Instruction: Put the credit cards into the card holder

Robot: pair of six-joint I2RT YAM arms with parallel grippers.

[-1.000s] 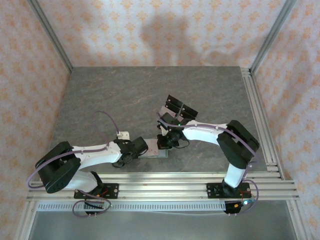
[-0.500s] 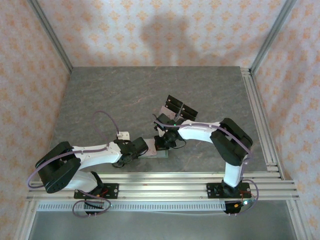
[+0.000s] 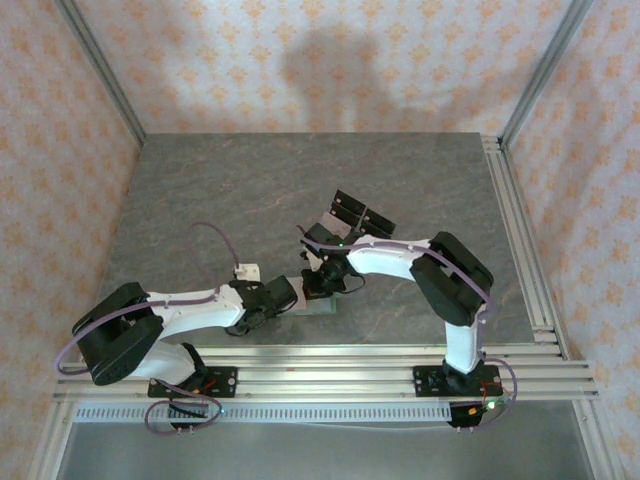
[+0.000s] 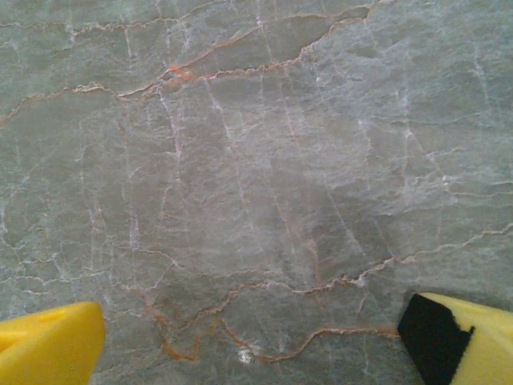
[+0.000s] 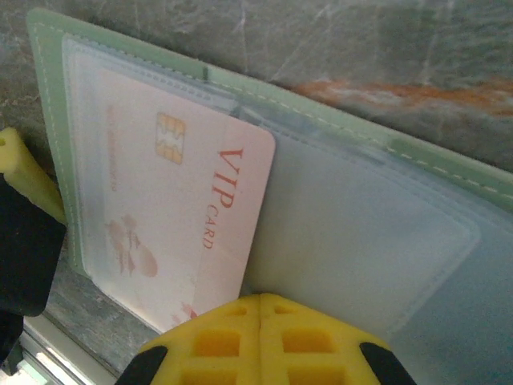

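Grey marble table (image 4: 240,160) carries the open green wallet (image 5: 361,233), whose part-slotted pink card (image 5: 176,208) lies just ahead-left of my closed, empty-looking right claw (image 5: 260,309); left claw (image 4: 248,337) gapes, idle.

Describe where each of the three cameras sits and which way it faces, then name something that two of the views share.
Top external: above and behind the bases, looking down on the grey table; both arms show whole.
Left wrist: faces slantwise down at bare stone; left claw open, yellow fingertips in the bottom corners.
Right wrist: close over the open card holder with a pink credit card in its pocket; right claw shut at the bottom edge.
Shared: the card holder also shows in top external, under the right arm's tip.
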